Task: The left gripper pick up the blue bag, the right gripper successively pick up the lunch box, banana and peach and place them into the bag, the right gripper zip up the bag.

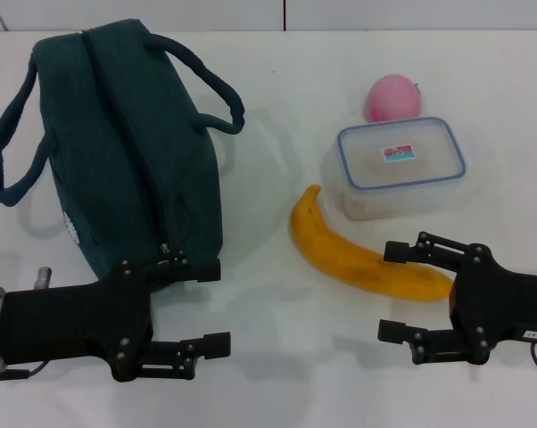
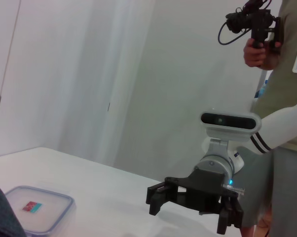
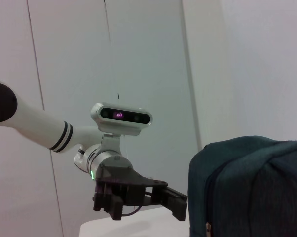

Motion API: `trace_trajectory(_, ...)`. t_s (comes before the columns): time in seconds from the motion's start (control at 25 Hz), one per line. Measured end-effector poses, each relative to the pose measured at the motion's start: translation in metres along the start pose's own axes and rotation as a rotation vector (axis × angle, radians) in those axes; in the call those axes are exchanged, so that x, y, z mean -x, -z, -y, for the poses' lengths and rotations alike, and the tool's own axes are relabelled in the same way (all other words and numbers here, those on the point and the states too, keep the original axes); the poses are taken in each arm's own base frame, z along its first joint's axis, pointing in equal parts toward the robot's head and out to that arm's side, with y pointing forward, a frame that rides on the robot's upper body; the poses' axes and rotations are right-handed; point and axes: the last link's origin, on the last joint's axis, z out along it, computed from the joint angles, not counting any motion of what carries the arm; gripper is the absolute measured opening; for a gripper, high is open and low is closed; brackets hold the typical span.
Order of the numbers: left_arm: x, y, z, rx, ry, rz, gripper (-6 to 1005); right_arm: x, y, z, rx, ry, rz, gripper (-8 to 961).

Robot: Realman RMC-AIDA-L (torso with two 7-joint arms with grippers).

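The blue bag [image 1: 117, 143] lies on the white table [image 1: 277, 357] at the left, its zip line on top and a handle on each side. The clear lunch box [image 1: 398, 165] with a blue-rimmed lid stands at the right. The pink peach [image 1: 392, 96] lies just behind the lunch box and the banana [image 1: 358, 259] just in front of it. My left gripper [image 1: 213, 306] is open and empty, just in front of the bag's near end. My right gripper [image 1: 389, 291] is open and empty, close to the banana's near side. The bag also shows in the right wrist view [image 3: 252, 187].
A person holding a camera [image 2: 259, 24] stands beyond the table on the right arm's side. The left wrist view shows the lunch box [image 2: 37, 210] and my right gripper [image 2: 188, 215]. The right wrist view shows my left gripper [image 3: 173, 200] beside the bag.
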Motion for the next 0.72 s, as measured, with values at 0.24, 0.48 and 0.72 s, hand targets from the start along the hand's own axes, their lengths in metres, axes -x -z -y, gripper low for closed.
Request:
trace_trajectory(0.24,0.000,0.000,0.000,-0.003,0.001,-0.003,862,0.000,0.000,-0.001,0.004,-0.001,0.003,886)
trace_trajectory(0.48,-0.002,0.002,-0.001,-0.002,-0.003,-0.016,861,0.000,0.000,-0.001,0.002,-0.001,0.005,886)
trace_trajectory(0.72,-0.013,0.017,-0.006,-0.004,-0.005,-0.093,861,0.001,0.001,0.000,-0.008,0.000,0.009,886)
